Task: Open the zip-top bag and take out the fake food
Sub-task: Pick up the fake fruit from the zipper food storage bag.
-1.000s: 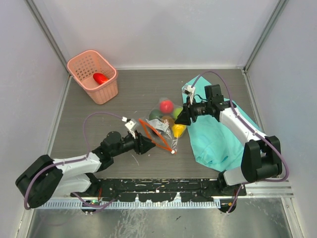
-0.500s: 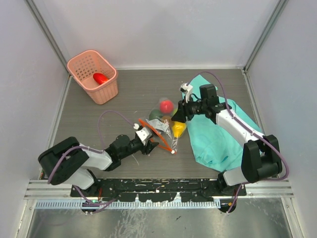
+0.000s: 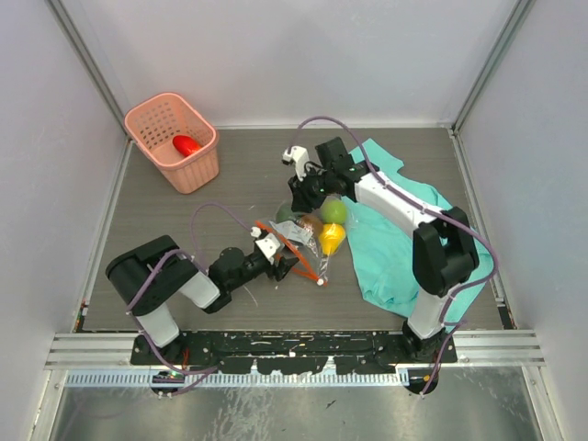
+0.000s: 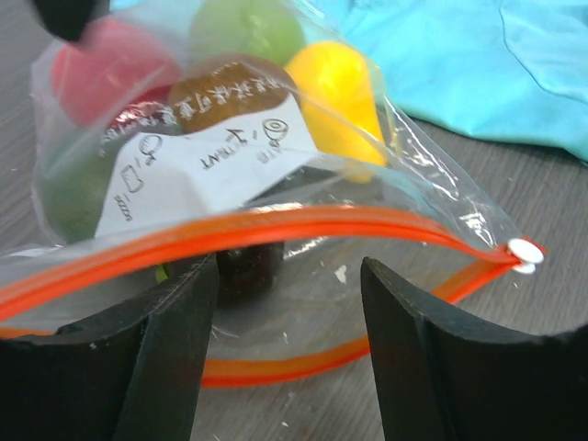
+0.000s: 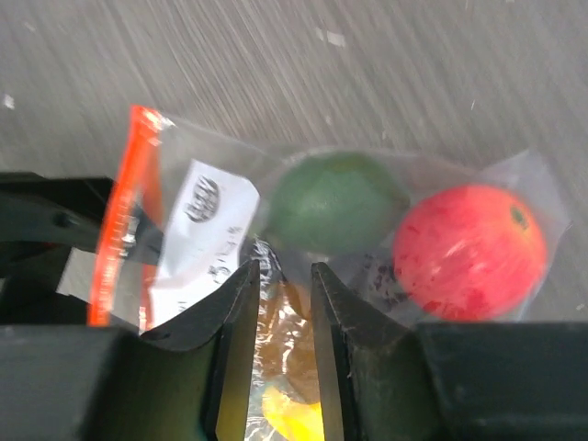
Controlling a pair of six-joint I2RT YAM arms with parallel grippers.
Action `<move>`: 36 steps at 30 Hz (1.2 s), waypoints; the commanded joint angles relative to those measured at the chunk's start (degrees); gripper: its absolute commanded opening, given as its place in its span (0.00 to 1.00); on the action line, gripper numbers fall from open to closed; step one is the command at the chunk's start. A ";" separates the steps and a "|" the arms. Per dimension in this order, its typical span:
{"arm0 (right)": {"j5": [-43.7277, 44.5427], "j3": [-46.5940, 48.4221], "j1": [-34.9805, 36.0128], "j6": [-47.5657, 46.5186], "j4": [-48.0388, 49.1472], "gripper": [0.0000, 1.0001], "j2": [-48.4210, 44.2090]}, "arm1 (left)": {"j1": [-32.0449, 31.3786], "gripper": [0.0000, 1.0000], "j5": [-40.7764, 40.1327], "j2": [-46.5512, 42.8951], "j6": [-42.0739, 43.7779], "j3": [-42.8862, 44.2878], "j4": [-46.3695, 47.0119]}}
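The zip-top bag [image 3: 296, 241] lies flat mid-table with its red-orange zip strip [image 4: 230, 230] parted and the white slider [image 4: 525, 254] at one end. Fake food sits inside: a yellow piece [image 3: 331, 237], a green one [image 5: 335, 204], a red one [image 5: 470, 250] and a dark one [image 4: 248, 268]. My left gripper [image 3: 280, 264] [image 4: 289, 276] stands open at the bag's mouth, the lower strip lying between its fingers. My right gripper [image 3: 308, 197] [image 5: 280, 276] hangs over the bag's far end, its jaws narrowly apart with crinkled bag film between them.
A teal cloth [image 3: 404, 239] lies right of the bag, under the right arm. A pink basket [image 3: 195, 170] stands at the back left with a red item [image 3: 186, 145] in it.
The right arm swung left from over the cloth to above the bag's far end, and its jaws narrowed. The left gripper crept toward the bag's mouth and its jaws widened.
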 commanded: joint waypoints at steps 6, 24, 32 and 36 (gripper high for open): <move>8.20 1.38 3.00 -2.15 -6.33 0.23 6.03 | 3.00 0.66 -0.42 4.16 -4.46 3.02 6.58; 4.35 0.82 3.75 -5.19 -12.20 0.11 9.33 | 5.14 0.84 -1.64 -0.99 -11.97 9.67 -19.93; 1.75 0.90 3.73 -5.43 -13.31 0.10 9.40 | 5.15 0.82 -5.53 -2.94 -14.23 12.55 -28.68; 1.05 0.89 3.77 -5.62 -13.58 0.10 9.63 | 5.14 0.77 -6.39 -2.25 -14.05 14.37 -30.50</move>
